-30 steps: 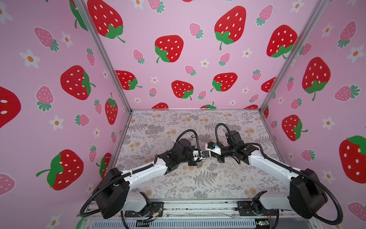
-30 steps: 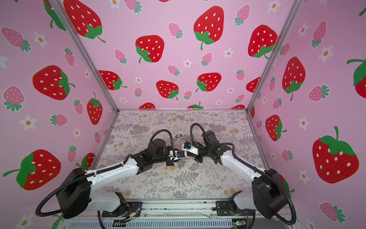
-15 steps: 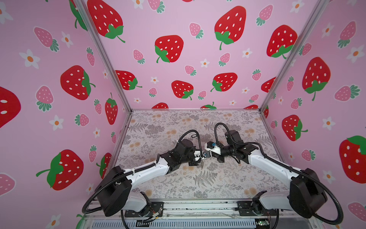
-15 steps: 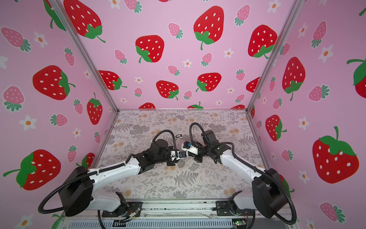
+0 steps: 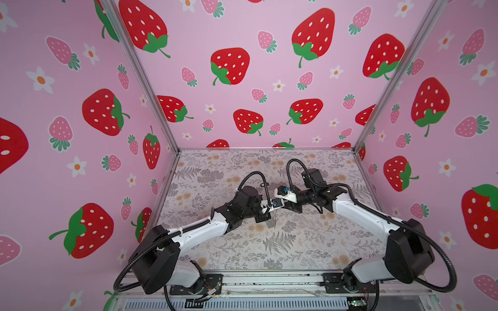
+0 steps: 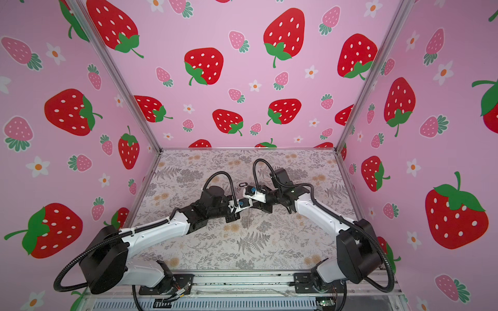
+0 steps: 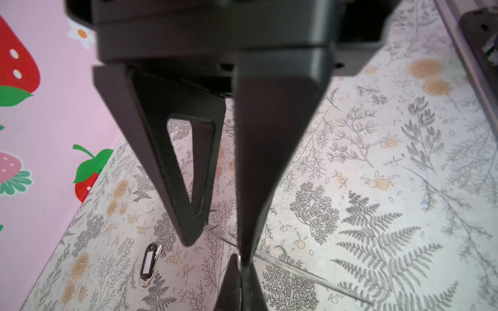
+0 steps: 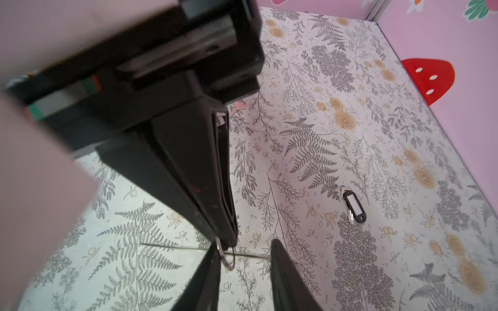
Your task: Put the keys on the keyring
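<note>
The keyring [image 7: 296, 269] shows edge-on as a thin silvery strip held above the table, with a small wire loop [image 8: 227, 258] on it. My left gripper [image 7: 241, 269] is shut on the keyring; in the right wrist view its closed tips [image 8: 229, 238] pinch it at the loop. My right gripper [image 8: 245, 242] stands open, its fingers either side of the left tips, holding nothing. One of the keys, dark with a black-rimmed white tag [image 8: 354, 206] [image 5: 260, 185], lies flat on the table behind the grippers. Both grippers meet mid-table [image 5: 272, 212].
A small pinkish key-like thing [image 8: 239, 105] lies on the floral table cover [image 5: 269, 250], partly hidden by the left gripper. Pink strawberry walls [image 5: 242, 80] close in the back and both sides. The arm bases sit along the front rail [image 5: 269, 280].
My right gripper's jaws have opened off the keyring. My left gripper has closed onto it and hardly moved. The tagged key has stayed in place.
</note>
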`<state>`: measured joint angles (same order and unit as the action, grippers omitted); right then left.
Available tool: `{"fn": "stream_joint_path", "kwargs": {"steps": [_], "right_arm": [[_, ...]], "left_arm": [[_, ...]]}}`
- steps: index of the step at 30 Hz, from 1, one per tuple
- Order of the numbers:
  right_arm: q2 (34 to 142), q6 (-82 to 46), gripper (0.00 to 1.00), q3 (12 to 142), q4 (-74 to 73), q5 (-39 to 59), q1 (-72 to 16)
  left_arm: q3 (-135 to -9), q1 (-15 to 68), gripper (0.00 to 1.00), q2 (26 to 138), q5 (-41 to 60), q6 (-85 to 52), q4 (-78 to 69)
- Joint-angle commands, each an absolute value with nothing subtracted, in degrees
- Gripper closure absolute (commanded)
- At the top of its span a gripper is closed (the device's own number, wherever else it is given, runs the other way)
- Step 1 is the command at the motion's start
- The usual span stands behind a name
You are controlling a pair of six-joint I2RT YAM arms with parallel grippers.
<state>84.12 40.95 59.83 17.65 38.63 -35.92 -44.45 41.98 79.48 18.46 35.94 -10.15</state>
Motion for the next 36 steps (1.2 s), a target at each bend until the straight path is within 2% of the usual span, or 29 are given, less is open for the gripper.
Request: {"fn": "stream_joint_path", "kwargs": {"steps": [1, 7, 19, 29, 36], "right_arm": [[84.7, 42.7, 0.57, 63.5, 19.9, 39.5, -34.7], [76.3, 37.3, 0.53, 50.8, 5.2, 38.5, -34.5], [70.4, 39.1, 0.56, 42.4, -1.8, 35.9, -33.7], [66.0, 35.8, 0.7, 35.5, -8.3, 47.0, -34.0], [65.5, 35.8, 0.76, 34.7, -9.3, 49.0, -34.3]], "left_arm": [[-42.1, 40.8, 1.0, 78.2, 27.3, 30.5, -16.4], [-38.9, 39.1, 1.0, 78.6, 32.8, 25.2, -26.4], [-38.1, 38.1, 1.0, 77.5, 41.5, 27.1, -28.6], [-38.7, 38.0, 1.0, 78.9, 44.9, 26.8, -31.2], [-39.8, 38.1, 1.0, 79.9, 45.9, 26.5, -31.6]]}}
